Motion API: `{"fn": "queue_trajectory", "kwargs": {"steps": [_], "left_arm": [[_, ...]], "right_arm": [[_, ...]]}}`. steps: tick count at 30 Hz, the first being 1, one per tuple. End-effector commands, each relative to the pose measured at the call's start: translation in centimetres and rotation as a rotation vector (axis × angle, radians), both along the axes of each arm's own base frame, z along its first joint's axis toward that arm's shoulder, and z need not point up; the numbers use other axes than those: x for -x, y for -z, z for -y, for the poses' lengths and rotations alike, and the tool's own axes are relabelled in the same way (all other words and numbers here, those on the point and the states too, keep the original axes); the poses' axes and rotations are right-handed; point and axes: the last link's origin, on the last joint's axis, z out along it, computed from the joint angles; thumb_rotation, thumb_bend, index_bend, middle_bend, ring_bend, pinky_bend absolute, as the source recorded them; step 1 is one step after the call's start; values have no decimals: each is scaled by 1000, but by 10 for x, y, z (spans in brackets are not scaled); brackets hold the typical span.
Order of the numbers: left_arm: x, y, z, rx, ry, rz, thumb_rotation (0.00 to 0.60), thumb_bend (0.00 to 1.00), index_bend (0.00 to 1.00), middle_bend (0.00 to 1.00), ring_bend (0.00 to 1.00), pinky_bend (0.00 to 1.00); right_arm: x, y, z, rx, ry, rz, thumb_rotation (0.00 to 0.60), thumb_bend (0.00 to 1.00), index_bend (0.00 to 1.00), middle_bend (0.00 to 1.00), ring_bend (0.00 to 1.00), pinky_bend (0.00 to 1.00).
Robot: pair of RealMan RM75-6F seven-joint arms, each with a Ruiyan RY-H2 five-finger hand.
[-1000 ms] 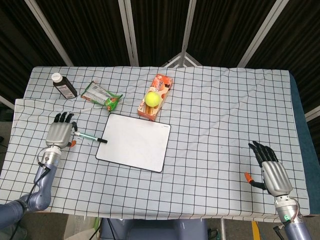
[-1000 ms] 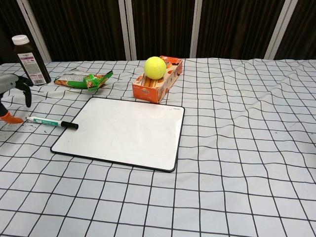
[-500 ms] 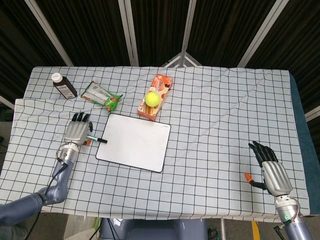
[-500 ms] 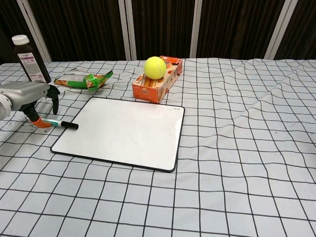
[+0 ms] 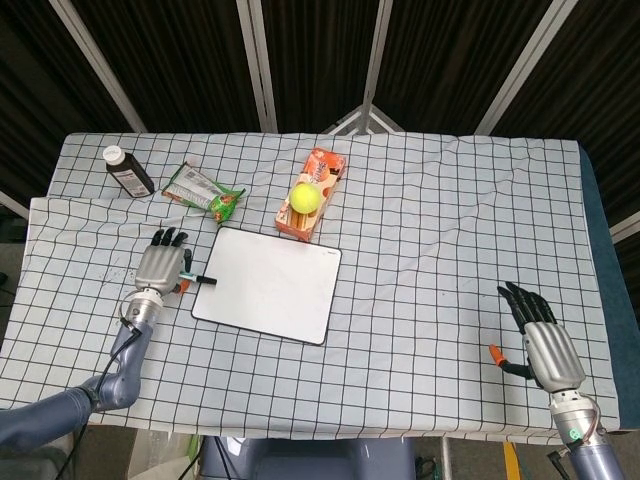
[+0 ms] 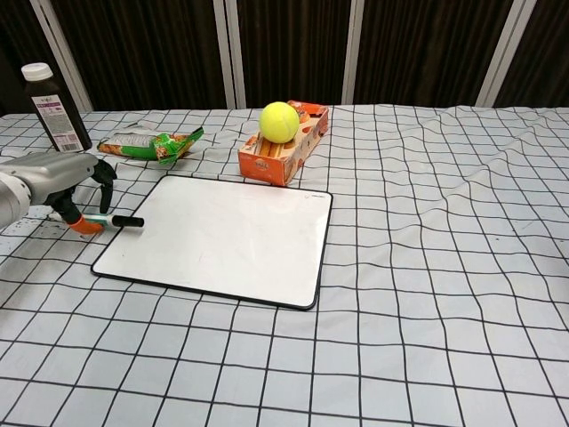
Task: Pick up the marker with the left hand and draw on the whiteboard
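Farthest left, a dark bottle (image 5: 127,171) with a white cap stands upright near the back edge of the tabletop (image 5: 440,220), which is covered by a white cloth with a black grid. Just below it in the head view, the left hand (image 5: 160,266) lies low over the marker (image 6: 118,220), palm down, with its dark fingers (image 5: 170,238) pointing away from the robot. In the chest view the fingers curl down around the marker's barrel and an orange-tipped thumb sits at its near side, but I cannot tell whether the hand really grips it or merely rests on it. The marker lies flat on the cloth, its black cap sticking out toward the whiteboard (image 5: 268,284) and ending just inside the board's left edge. Behind the hand, a green snack packet (image 5: 203,190) lies crumpled on the cloth, between the bottle and the board. The whiteboard lies flat, turned slightly, with a dark rim and a blank surface. Right behind its far corner sits an orange box (image 5: 313,193), and a yellow tennis ball (image 5: 304,196) rests on top of it. Well apart from all this, at the near right corner of the tabletop, the right hand (image 5: 541,339) hovers palm down with its fingers stretched out and slightly apart, holding nothing; only the head view shows it.
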Motion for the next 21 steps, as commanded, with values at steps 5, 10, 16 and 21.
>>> {"fn": "queue_trajectory", "kwargs": {"steps": [5, 10, 16, 21], "left_arm": [[-10, -14, 1, -57, 15, 109, 600, 508, 749, 225, 52, 87], [-27, -26, 2, -101, 21, 262, 600, 509, 749, 225, 52, 88], [-55, -28, 6, -111, -12, 555, 600, 508, 749, 225, 52, 98], [-77, -16, 9, -89, -23, 734, 600, 508, 748, 225, 52, 98]], "right_arm": [[0, -1, 0, 3, 2, 1, 600, 327, 0, 0, 0, 0], [0, 0, 0, -1, 1, 0, 600, 327, 0, 0, 0, 0], [-1, 1, 0, -3, 3, 1, 600, 327, 0, 0, 0, 0], [0, 0, 1, -1, 7, 4, 600, 327, 0, 0, 0, 0]]}}
